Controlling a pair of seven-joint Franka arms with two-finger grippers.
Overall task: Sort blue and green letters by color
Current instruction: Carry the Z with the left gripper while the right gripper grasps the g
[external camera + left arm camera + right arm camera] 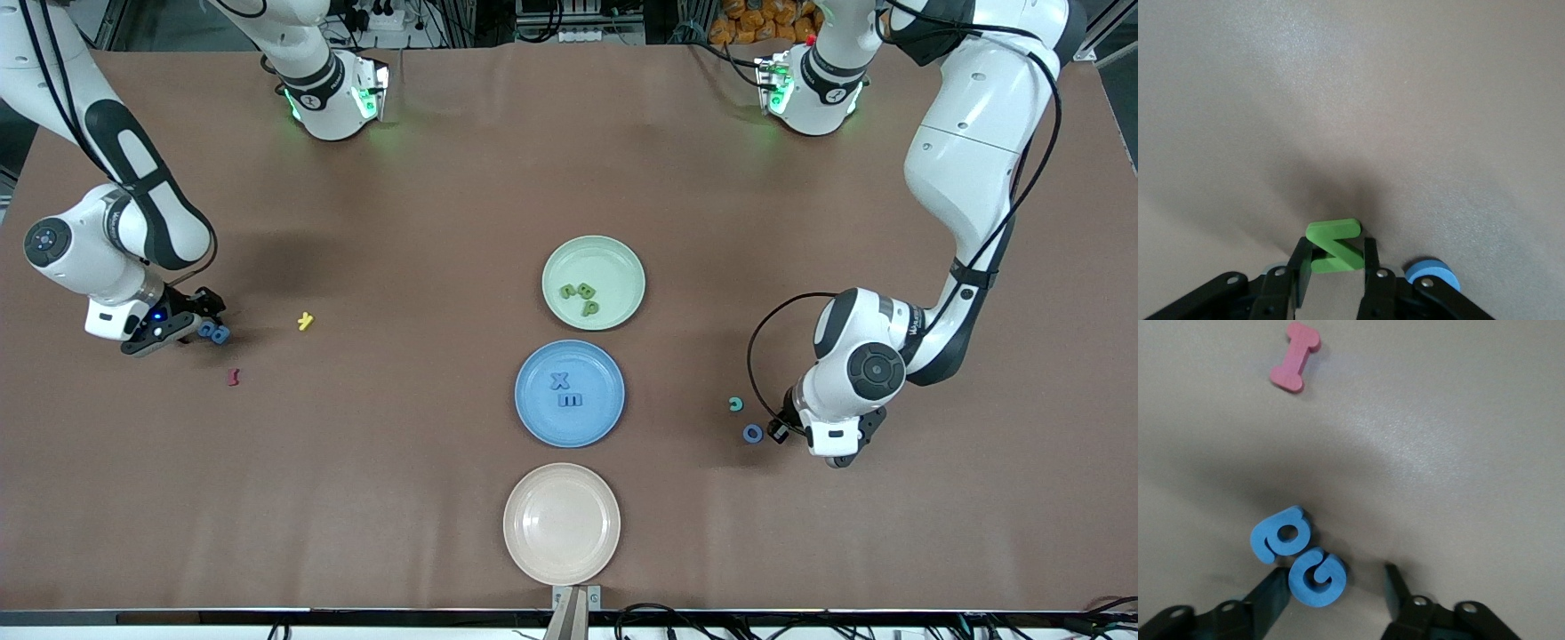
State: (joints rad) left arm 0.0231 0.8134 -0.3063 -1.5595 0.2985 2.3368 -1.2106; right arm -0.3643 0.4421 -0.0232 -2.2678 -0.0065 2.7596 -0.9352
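My left gripper [1335,248] is shut on a bright green letter [1331,230] low at the table, near the left arm's end. In the front view the left gripper [782,429] hides that letter. A blue round letter [1431,273] [753,433] lies just beside one finger. My right gripper [1335,573] [191,325] stands open astride a blue G [1317,577] at the right arm's end. One finger touches the G and the other stands apart from it. A second blue letter [1281,535] rests against the G. Three olive letters [580,296] lie in the green plate [613,258]. A blue X [559,381] and a blue m [571,400] lie in the blue plate [591,366].
A beige plate [562,523] sits nearest the front camera, in line with the other plates. A dark red letter [234,377] [1295,357] and a yellow letter [305,321] lie near the right gripper. A teal letter [735,404] lies next to the blue round one.
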